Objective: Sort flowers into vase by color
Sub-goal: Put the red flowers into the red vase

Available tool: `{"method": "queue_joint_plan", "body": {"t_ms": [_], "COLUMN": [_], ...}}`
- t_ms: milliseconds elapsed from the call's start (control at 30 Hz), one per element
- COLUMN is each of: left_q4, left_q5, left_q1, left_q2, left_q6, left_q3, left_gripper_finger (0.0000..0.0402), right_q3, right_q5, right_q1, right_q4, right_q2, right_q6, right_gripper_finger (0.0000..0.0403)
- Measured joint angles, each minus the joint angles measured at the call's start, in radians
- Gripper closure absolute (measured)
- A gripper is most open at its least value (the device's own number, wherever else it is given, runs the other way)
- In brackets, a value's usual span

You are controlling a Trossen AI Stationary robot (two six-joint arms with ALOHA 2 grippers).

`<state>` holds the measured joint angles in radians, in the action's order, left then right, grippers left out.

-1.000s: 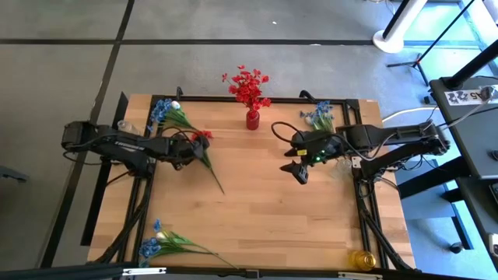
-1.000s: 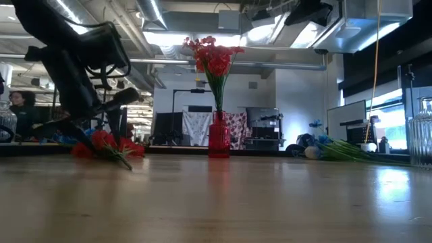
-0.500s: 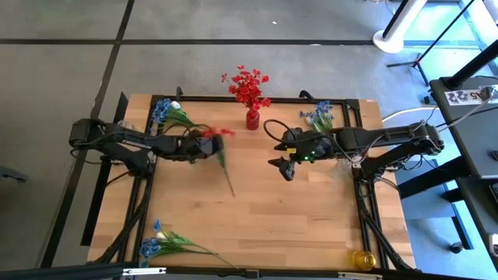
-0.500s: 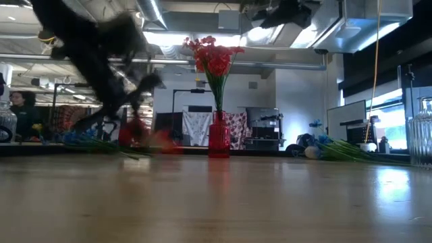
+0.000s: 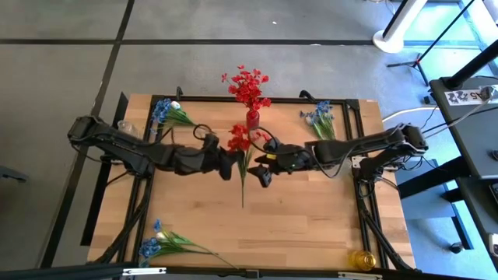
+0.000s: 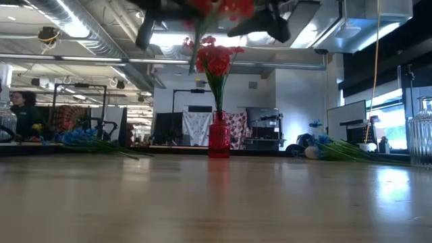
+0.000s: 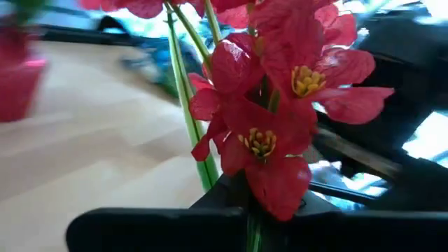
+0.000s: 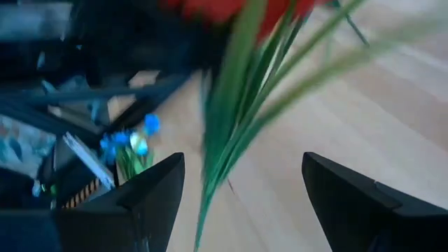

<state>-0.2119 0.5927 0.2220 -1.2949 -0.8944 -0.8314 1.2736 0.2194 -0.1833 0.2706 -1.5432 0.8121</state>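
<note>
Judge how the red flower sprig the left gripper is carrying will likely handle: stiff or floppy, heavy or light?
Probably light: the left gripper holds the red flower sprig clear of the table near its blossoms. Likely fairly springy, since the long thin stem trails out unsupported. It may swing or twist as it nears the red vase.

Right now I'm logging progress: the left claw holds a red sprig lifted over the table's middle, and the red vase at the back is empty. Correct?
Not quite. The left claw does hold the red sprig up, but the red vase already holds red flowers, as the low view shows.
</note>
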Motion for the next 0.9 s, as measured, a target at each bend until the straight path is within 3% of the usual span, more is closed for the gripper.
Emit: {"method": "queue_joint_plan", "body": {"t_ms": [300,433,633,767,900], "left_q4": [-0.176,-0.175,-0.146,-0.027,0.204], "left_q5": [-0.017,-0.038,-0.15,-0.23,-0.273], "left_q1": [0.059,0.058,0.027,-0.008,-0.031], "left_q2": [0.0,0.005,0.052,0.178,0.348], "left_q6": [0.095,0.145,0.221,0.265,0.303], "left_q3": [0.0,-0.001,0.0,0.0,-0.001], "left_gripper_finger": [0.0395,0.0371,0.0308,0.0276,0.0264], "right_q3": [0.0,0.0,0.0,0.0,0.0], "right_q5": [-0.03,-0.017,-0.011,0.009,0.09], "right_q1": [-0.008,-0.006,-0.007,0.008,0.054], "right_q4": [-0.226,-0.223,-0.261,-0.25,-0.136], "right_q2": [-0.054,-0.06,-0.059,-0.014,0.125], "right_q6": [-0.064,-0.065,-0.111,-0.168,-0.286], "right_gripper_finger": [0.0134,0.0206,0.0376,0.0375,0.0386]}}
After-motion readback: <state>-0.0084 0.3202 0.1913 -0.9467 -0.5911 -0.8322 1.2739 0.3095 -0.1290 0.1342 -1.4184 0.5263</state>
